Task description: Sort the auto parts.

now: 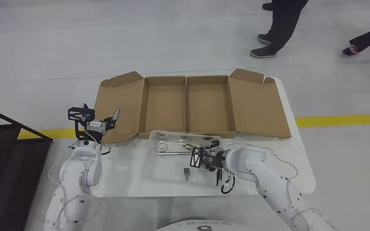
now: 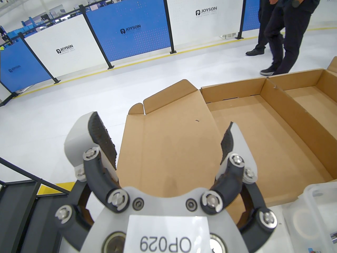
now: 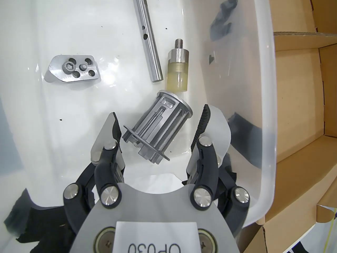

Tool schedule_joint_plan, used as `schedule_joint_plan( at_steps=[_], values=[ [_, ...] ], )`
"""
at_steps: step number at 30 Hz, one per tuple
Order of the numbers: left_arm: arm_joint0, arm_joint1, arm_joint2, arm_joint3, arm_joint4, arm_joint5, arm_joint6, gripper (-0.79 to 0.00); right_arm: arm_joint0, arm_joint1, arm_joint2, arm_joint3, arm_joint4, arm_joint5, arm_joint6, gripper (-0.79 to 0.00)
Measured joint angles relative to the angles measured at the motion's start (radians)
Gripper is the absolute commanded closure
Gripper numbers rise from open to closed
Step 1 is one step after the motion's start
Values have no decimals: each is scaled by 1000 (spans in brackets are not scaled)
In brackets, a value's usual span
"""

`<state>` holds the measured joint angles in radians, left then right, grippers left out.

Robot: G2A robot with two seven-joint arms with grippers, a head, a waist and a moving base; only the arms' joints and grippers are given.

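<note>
While the right tool [image 3: 159, 118] stands open astride the finned grey part [image 3: 155, 135], lying askew in the clear tub [image 3: 266, 106] at six o'clock of the cardboard box [image 1: 167, 110], and the left tool [image 2: 162, 122] hangs open at nine o'clock, closing on its slanted fins may squirt it sideways.

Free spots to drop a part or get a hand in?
Both compartments of the cardboard box are bare, either side of the divider. Crowded: clear bin, where shaft, stud and ribbed housing bunch by the open right gripper.
</note>
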<state>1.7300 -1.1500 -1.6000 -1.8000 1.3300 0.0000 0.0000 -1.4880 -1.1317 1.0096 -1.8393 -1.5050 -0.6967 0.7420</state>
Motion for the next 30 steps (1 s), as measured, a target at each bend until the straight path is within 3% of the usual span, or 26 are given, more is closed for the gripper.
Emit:
schedule_joint_plan(
  at_steps=[3, 4, 5, 6, 16, 23, 30],
  values=[
    [0, 0, 0, 0, 0, 0, 0, -785, 20, -3, -17, 15, 15, 3, 25, -286],
    [0, 0, 0, 0, 0, 0, 0, -785, 25, -4, -21, 17, 19, 4, 31, -197],
    [0, 0, 0, 0, 0, 0, 0, -785, 31, -5, -26, 20, 23, 6, 38, -169],
    [0, 0, 0, 0, 0, 0, 0, -785, 35, -6, -29, 22, 27, 7, 43, 0],
    [0, 0, 0, 0, 0, 0, 0, -785, 7, 10, 5, -41, 60, -26, 18, 0],
    [0, 0, 0, 0, 0, 0, 0, -785, -125, 50, 152, -172, 95, -139, -185, 0],
    [0, 0, 0, 0, 0, 0, 0, -785, -200, 79, 325, -181, 206, -241, -409, 0]
  ],
)
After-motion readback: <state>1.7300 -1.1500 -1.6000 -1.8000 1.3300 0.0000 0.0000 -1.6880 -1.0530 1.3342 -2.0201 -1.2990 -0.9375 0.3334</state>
